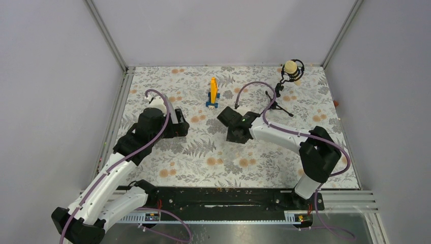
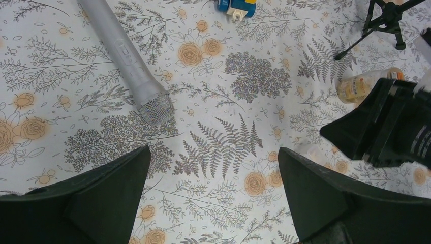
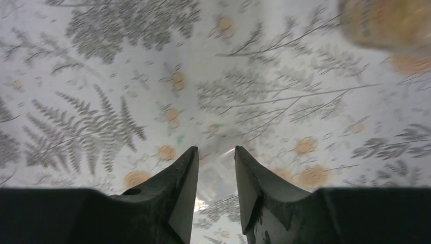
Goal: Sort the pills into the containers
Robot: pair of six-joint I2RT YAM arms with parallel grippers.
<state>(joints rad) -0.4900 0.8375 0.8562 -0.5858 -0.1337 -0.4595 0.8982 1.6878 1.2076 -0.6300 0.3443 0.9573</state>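
Observation:
My right gripper (image 1: 237,135) is low over the flowered cloth, its fingers (image 3: 178,188) partly closed with nothing between them; a colourless see-through jar (image 3: 216,170) lies on the cloth below. The amber-tan jar (image 2: 362,84) lies on its side just beyond that gripper, and it appears blurred at the top right of the right wrist view (image 3: 391,23). My left gripper (image 2: 213,175) hovers above the cloth with its jaws wide open and nothing between them; from above it sits left of centre (image 1: 180,127). The pills are out of view.
A grey cylindrical tube with a mesh tip (image 2: 127,56) lies on the cloth ahead of the left gripper. An upright orange piece on a blue base (image 1: 213,91) stands at the back centre. A microphone on a tripod stand (image 1: 290,71) stands at the back right.

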